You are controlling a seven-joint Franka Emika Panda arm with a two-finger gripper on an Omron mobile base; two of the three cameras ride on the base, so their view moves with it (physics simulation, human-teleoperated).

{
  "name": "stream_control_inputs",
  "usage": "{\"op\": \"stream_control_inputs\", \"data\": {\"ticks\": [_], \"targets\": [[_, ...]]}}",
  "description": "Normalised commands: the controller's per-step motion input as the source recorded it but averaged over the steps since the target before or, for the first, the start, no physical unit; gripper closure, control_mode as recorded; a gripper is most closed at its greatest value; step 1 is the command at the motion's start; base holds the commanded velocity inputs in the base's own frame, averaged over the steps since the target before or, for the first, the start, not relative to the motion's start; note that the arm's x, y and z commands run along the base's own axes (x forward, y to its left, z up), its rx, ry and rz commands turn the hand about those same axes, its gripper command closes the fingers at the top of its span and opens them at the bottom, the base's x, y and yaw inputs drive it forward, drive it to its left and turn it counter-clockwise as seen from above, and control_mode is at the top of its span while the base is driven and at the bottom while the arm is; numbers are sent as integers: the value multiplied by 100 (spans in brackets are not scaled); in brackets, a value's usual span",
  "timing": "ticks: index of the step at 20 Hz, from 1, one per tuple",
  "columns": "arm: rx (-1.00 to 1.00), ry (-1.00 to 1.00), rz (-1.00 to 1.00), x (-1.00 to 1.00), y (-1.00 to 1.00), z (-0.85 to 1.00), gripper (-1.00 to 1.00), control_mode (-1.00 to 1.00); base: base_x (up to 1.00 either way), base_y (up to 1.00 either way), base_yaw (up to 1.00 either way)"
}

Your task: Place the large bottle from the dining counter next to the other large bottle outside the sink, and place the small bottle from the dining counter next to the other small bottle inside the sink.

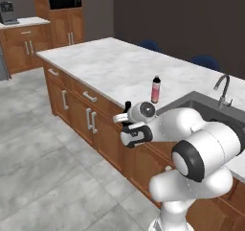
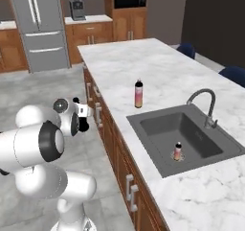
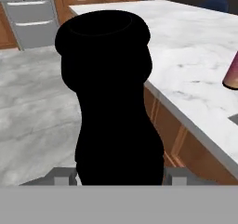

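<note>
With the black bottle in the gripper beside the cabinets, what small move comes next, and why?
Probably lift and swing toward the counter: the gripper holds the black bottle below the counter edge, while the pink bottle stands beside the sink.

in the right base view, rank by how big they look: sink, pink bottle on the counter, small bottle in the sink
1. sink
2. pink bottle
3. small bottle

The small bottle sits nearer the camera and looks smaller anyway, so the order seems safe.
</note>
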Motion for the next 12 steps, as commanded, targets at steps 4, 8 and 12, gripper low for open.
{"op": "stream_control_inputs", "data": {"ticks": [4, 8, 12], "targets": [[0, 0, 0, 0, 0, 0, 100, 100, 43, 46, -32], [0, 0, 0, 0, 0, 0, 100, 100, 28, 52, -33], [0, 0, 0, 0, 0, 0, 100, 100, 5, 52, -30]]}}
